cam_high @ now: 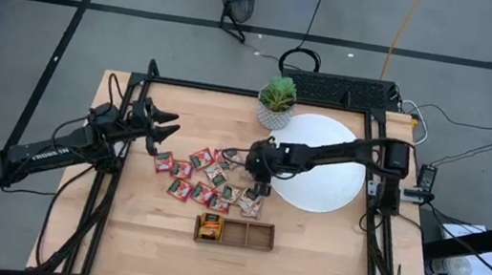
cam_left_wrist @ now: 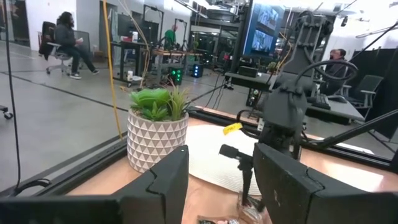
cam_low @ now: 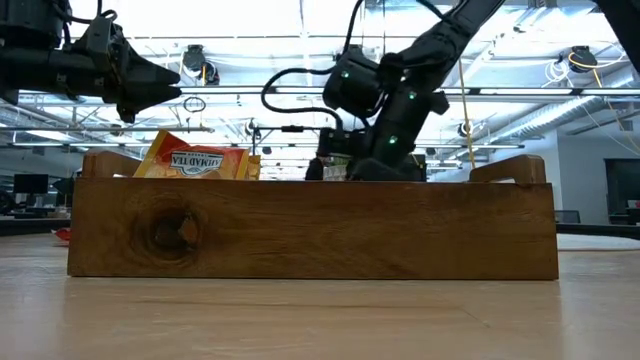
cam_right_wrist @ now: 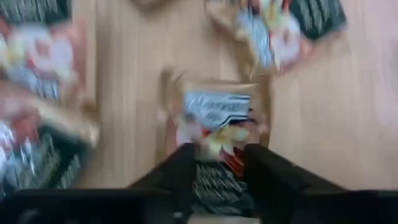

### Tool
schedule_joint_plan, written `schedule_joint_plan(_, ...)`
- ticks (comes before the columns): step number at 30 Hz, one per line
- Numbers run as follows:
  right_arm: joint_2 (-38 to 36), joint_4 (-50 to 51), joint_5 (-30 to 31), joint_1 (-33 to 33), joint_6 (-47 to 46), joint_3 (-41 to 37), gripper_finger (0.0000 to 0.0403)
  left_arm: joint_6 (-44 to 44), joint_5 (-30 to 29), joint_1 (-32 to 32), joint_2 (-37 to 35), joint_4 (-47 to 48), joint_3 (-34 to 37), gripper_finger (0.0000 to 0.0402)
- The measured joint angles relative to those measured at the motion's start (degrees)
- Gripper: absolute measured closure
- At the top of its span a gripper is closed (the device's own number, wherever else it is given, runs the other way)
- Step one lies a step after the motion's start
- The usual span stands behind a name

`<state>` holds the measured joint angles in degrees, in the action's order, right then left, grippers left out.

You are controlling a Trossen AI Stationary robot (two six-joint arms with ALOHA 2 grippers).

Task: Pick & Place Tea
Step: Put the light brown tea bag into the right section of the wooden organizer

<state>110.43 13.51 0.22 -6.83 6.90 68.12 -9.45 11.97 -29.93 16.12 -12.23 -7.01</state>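
Table: pale wood, seen from above.

Sachets: a loose scatter of small flat squares, mostly red, some pale, lying on the wood left of centre, between the 2 arms and just above the tray.

Tray: brown wood, 3 compartments, near the front edge. The left compartment holds an orange-yellow sachet, which stands up above the wall in the low view. The other 2 compartments are empty.

Disc: white, right of centre, under the right arm.

Plant: green, in a white patterned pot, at the disc's upper left edge.

Right gripper: lowered over the right edge of the scatter, pointing down. Its wrist view shows a pale sachet lying between the 2 fingers, which stand partly apart on either side of it; whether they grip it cannot be told.

Left gripper: raised above the left of the table, clear of the scatter, fingers apart, nothing between them.
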Motion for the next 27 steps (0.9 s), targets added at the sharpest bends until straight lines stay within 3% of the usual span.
schedule_joint_plan(3, -0.8, -0.3, 0.0, 1.1, 2.4, 0.0, 0.0382, 0.0, 0.0, 0.0, 0.0, 0.0, 0.0, 0.022)
schedule_joint_plan(9, -0.8, -1.4, 0.3, 2.6, 3.4, 0.0, 0.0397, 0.0, 0.0, 0.0, 0.0, 0.0, 0.0, 0.022)
schedule_joint_plan(14, -1.8, -4.2, 5.0, 3.5, 3.0, 0.1, 0.0341, 0.0, 0.0, 0.0, 0.0, 0.0, 0.0, 0.022)
schedule_joint_plan(22, -0.2, -5.8, 5.7, 1.4, 3.0, 0.1, 0.0189, 0.0, 0.0, 0.0, 0.0, 0.1, 0.0, 0.022)
schedule_joint_plan(24, 1.3, -6.8, 4.9, -0.2, 1.0, 0.1, 0.0161, 0.0, 0.0, 0.0, 0.0, 0.0, 0.0, 0.022)
schedule_joint_plan(27, 2.2, -7.2, -1.0, -2.2, -2.5, 0.2, 0.0133, 0.0, 0.0, 0.0, 0.0, 0.0, 0.0, 0.0219)
